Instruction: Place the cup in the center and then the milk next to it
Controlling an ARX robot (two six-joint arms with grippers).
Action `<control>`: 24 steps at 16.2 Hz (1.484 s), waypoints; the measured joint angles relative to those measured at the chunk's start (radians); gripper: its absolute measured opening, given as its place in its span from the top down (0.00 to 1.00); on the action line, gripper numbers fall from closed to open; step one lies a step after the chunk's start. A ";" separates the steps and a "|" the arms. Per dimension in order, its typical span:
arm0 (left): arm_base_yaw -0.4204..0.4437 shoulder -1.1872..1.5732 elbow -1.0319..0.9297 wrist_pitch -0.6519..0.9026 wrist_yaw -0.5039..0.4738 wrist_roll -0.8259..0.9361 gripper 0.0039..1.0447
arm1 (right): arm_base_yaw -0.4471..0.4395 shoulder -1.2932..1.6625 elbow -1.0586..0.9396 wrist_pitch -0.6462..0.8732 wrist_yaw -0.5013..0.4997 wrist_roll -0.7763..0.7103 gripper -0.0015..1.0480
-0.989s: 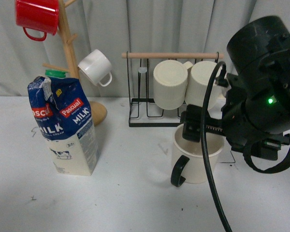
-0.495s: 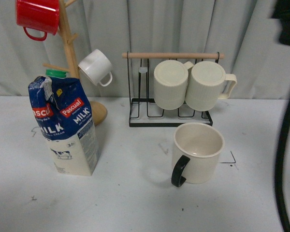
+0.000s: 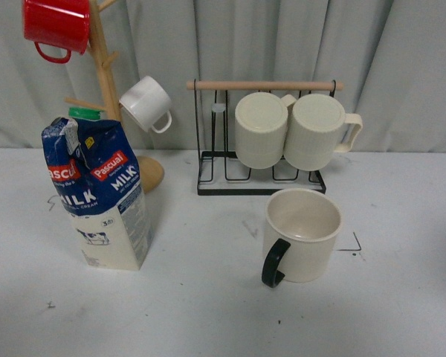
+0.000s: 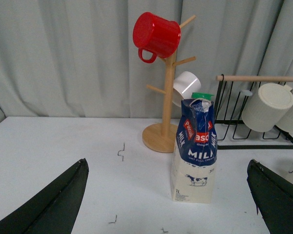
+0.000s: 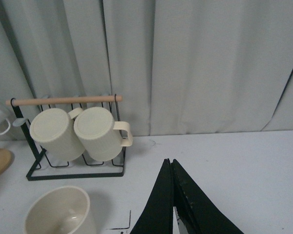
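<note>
Well, going from my left across the table [image 3: 208, 320]: my left gripper [image 4: 167, 161] is spread wide and holds nothing, its two dark fingers [image 4: 58, 200] far apart, with the milk carton [image 4: 194, 151] standing between them farther off. In the front view the milk carton [image 3: 100, 201] stands upright, green cap up, just in front of the wooden mug tree [image 3: 100, 67]. The tree's base peeks out at the carton's one o'clock, and a red mug [image 3: 58, 26] and a small white mug [image 3: 145, 103] hang from it.

Next comes the black wire rack [image 3: 208, 178] with its wooden bar, carrying two ribbed cream mugs [image 3: 262, 128]. At the rack's six o'clock stands the cup [image 3: 303, 234], upright on the table, mouth up, black loop handle turned toward me, with nothing holding it. A small black corner mark [image 3: 354, 245] lies at its three o'clock.

My right gripper [image 5: 171, 163] is closed on nothing, its fingers pressed together, and the cup [image 5: 61, 214] shows apart from them in that wrist view.

I judge the cup step done, though it sits somewhat right of the front view's middle. The milk step is left: the carton is well apart from the cup, at its nine o'clock, and needs carrying over.
</note>
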 joint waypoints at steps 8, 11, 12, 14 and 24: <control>0.000 0.000 0.000 0.000 0.000 0.000 0.06 | -0.092 -0.203 -0.126 -0.076 -0.109 -0.001 0.98; 0.000 0.000 0.000 0.000 0.000 0.000 0.06 | -0.134 -0.320 -0.169 -0.146 -0.138 0.000 0.98; 0.000 0.000 0.000 0.000 0.000 0.000 0.06 | -0.135 -0.357 -0.181 -0.175 -0.138 0.000 0.98; 0.000 0.000 0.000 0.000 0.000 0.000 0.06 | -0.135 -0.403 -0.216 -0.142 -0.138 0.000 0.98; 0.000 0.000 0.000 0.000 0.000 0.000 0.06 | -0.135 -0.721 -0.227 -0.470 -0.138 -0.001 0.98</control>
